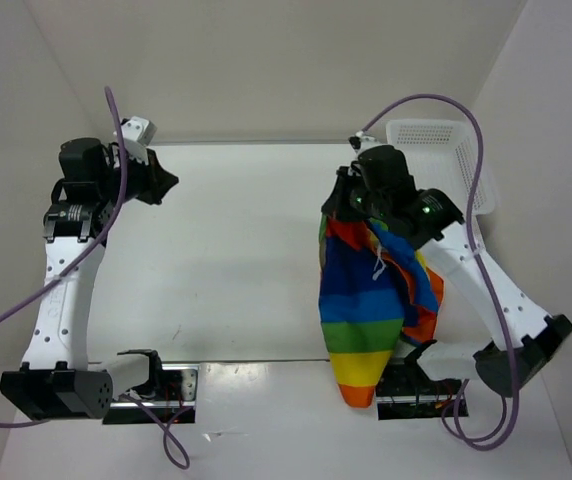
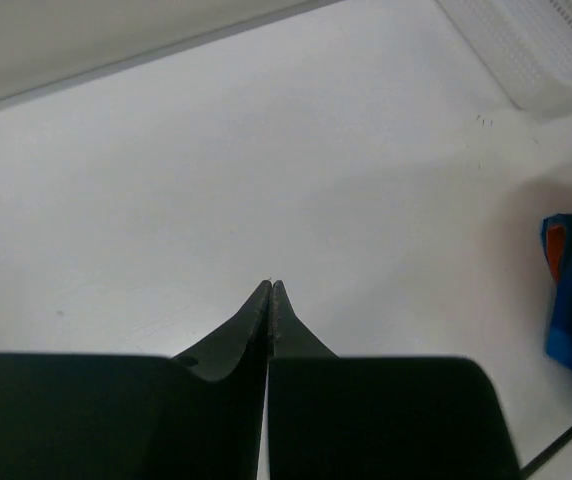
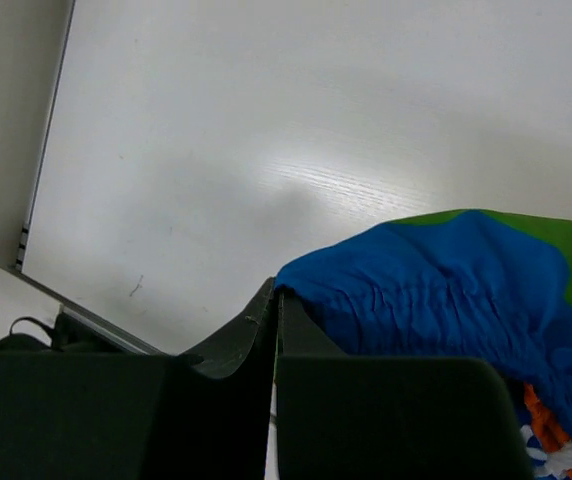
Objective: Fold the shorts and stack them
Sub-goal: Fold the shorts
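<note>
Right end effector [image 3: 274, 292] pinched shut on thin rainbow-striped fabric shorts [image 1: 361, 300], hanging near the white surface's [image 1: 236, 250] right edge; left end effector [image 2: 271, 286] closed, empty, near the far-left corner.

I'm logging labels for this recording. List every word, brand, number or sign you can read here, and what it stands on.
No readable text in any view.
The shorts: plain colour stripes only, no print or tag showing.
The white mesh basket: no label.
The left arm and right arm: no legible marking; the green light on the right arm is a lamp, not a sign.
</note>
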{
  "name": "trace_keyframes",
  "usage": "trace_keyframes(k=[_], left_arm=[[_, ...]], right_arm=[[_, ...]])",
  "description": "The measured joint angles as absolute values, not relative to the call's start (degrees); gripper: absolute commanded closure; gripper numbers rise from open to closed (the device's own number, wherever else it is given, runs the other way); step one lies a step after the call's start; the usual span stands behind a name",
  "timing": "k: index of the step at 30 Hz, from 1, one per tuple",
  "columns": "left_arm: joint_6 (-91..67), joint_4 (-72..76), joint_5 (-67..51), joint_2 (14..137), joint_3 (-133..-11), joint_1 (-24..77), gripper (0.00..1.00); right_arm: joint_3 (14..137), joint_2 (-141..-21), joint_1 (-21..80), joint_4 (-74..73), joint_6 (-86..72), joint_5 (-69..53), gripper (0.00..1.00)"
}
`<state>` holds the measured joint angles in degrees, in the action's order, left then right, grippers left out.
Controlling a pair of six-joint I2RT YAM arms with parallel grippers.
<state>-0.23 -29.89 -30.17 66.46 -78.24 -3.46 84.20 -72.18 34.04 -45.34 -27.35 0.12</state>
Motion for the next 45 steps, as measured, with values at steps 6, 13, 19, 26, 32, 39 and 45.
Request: trace_keyframes(k=[6,13,19,26,32,39,45], left_arm=[[-0.23,-27.86,-30.3,65.43,-78.28,-3.46,1.0],[-0.21,-25.23,-30.26,65.43,-71.88,-3.2,0.82],[-0.25,-25.43,-30.92,64.6,-59.99,-2.79,0.58],[-0.3,-26.37,-30.63,58.06,-49.82,0.16,0.66],[-0.36,-23.83,-31.38,55.11,-38.13,8.82,0.37],[-0.27,-18.92,-29.95,59.33,-28.69,18.48,0.29],[-0.43,-9.41,-28.45,72.12,-28.67,23.42,0.43]], right_arm=[[95.09,-86.19,34.96,-39.86,-26.35,-3.29,0.99],[117.27,-110.19,35.68,-37.36,-24.8,-3.57,0.71],[129.8,-122.21,35.31,-40.95,-24.03,-1.26,0.11],[112.99,-106.76,34.89,-39.86,-23.38,5.28,0.54],[88.6,-81.36,32.38,-34.37,-26.39,6.79,0.72],[74.56,-76.29,32.16,-30.89,-30.06,4.64,0.68],[72.82,-77.12,32.49,-30.33,-31.51,2.96,0.64]])
